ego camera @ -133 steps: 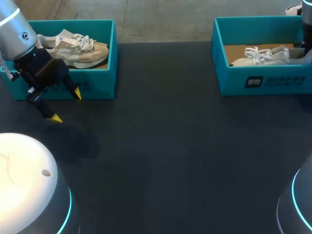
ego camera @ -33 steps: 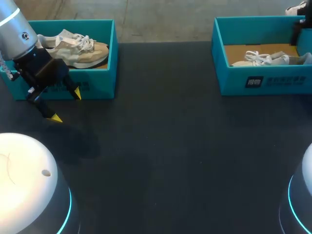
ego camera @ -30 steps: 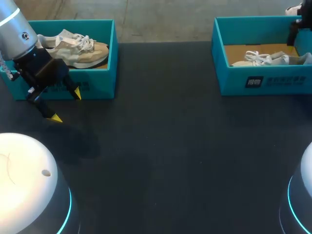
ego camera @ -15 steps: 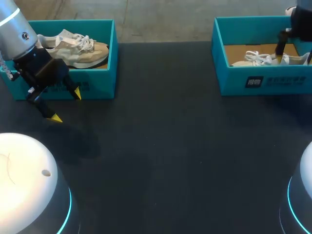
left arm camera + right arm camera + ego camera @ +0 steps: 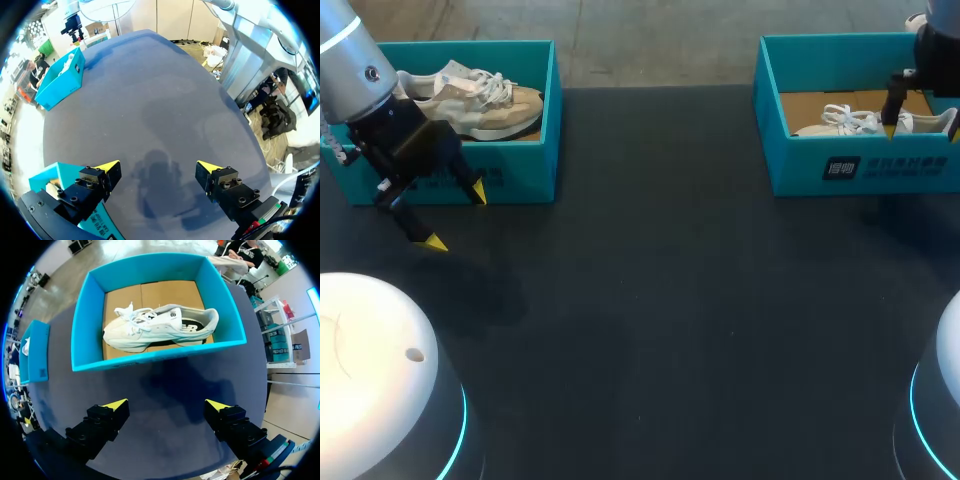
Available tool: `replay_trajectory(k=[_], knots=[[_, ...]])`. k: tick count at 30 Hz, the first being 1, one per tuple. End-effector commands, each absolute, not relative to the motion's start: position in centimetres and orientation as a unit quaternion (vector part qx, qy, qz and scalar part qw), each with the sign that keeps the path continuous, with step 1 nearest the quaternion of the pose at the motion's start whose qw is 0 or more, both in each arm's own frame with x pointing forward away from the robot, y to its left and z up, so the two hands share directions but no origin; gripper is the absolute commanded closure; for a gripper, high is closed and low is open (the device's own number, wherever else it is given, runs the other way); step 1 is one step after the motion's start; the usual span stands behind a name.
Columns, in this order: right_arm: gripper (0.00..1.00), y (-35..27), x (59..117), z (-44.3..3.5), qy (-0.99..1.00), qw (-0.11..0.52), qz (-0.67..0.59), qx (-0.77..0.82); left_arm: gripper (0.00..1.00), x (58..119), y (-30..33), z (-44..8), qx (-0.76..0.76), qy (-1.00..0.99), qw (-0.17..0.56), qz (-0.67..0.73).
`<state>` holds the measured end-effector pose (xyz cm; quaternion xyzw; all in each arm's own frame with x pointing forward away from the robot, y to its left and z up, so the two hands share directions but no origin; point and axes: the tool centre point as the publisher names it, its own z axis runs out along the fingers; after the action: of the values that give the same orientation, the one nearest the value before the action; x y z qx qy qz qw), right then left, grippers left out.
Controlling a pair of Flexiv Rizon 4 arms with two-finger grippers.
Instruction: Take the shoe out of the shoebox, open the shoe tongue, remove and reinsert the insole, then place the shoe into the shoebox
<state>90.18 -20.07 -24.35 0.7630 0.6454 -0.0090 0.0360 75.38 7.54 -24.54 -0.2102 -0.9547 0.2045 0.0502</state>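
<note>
A white shoe (image 5: 855, 121) (image 5: 160, 327) sits upright on the cardboard floor of the teal shoebox (image 5: 860, 170) (image 5: 159, 354) at the table's far right. My right gripper (image 5: 922, 132) (image 5: 167, 404) hangs open above the box's near wall, with the shoe ahead of its fingers and nothing between them. A beige shoe (image 5: 475, 98) sits in a second teal shoebox (image 5: 525, 170) (image 5: 52, 176) at the far left. My left gripper (image 5: 457, 217) (image 5: 158, 166) stands open and empty over the table just in front of that box.
The dark table (image 5: 660, 320) stretches between the two boxes. In the left wrist view the right shoebox (image 5: 62, 82) shows far across the table. In the right wrist view the left shoebox (image 5: 35, 352) shows off to the side.
My right arm has come in from the far right corner and risen over the right shoebox, its yellow tips now showing. The left arm and the beige shoe have not moved.
</note>
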Motion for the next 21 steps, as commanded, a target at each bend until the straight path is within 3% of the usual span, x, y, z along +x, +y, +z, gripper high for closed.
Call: replay_trajectory(k=[1,21], knots=[[0.00,-20.1,90.0,-24.4,0.645,0.037,-0.007,0.763,0.00,75.9,8.3,-24.1,-0.204,-0.955,0.067,0.207],[0.00,-20.1,90.0,-24.4,0.645,0.037,-0.007,0.763,0.00,82.6,13.6,-20.0,-0.224,-0.966,0.029,0.122]])
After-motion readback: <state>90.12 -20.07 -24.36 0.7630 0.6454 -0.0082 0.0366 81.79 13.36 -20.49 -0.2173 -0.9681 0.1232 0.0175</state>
